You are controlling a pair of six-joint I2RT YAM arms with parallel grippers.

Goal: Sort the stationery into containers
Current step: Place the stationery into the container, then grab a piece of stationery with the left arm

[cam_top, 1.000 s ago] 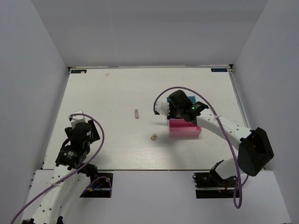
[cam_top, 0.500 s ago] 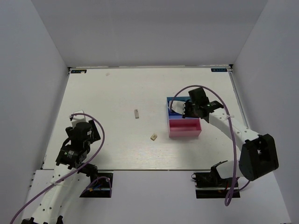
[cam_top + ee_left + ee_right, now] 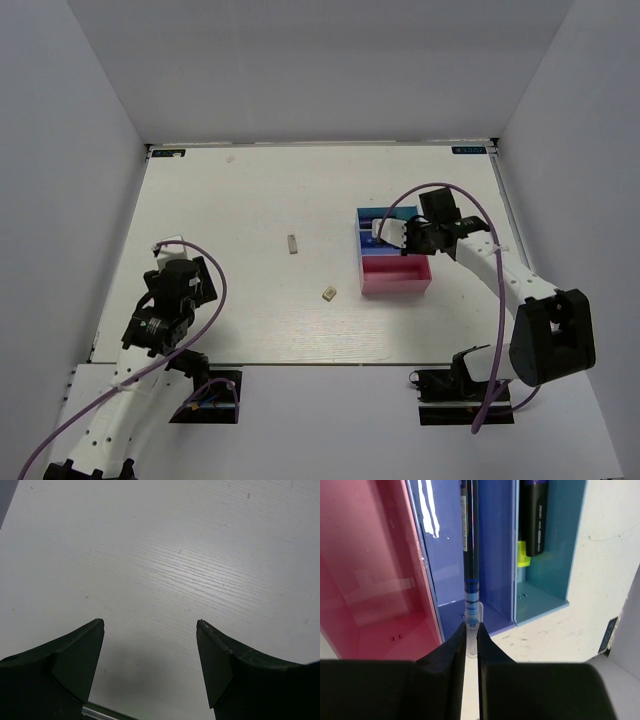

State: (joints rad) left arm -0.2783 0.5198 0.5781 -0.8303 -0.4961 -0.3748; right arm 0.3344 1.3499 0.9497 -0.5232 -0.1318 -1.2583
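My right gripper point(image 3: 471, 630) is shut on the clear end of a thin blue pen point(image 3: 470, 555). It holds the pen lengthwise over the dark blue tray point(image 3: 497, 540), which sits between the pink tray point(image 3: 370, 590) and the cyan tray point(image 3: 547, 595). A black marker with a purple cap point(image 3: 537, 520) and something yellow point(image 3: 521, 560) lie in the cyan tray. In the top view the right gripper point(image 3: 395, 236) reaches over the trays point(image 3: 395, 285) from their right. A grey eraser block point(image 3: 292, 243) and a tan one point(image 3: 328, 294) lie on the table. My left gripper point(image 3: 150, 625) is open and empty.
The white table point(image 3: 250, 200) is walled in by white panels at the back and both sides. The left arm point(image 3: 172, 295) sits low near the table's front left edge, far from the trays. The right arm's purple cable point(image 3: 470, 210) loops above the trays.
My right gripper has moved a little to the right and still points left over the trays. The left arm has shifted slightly.
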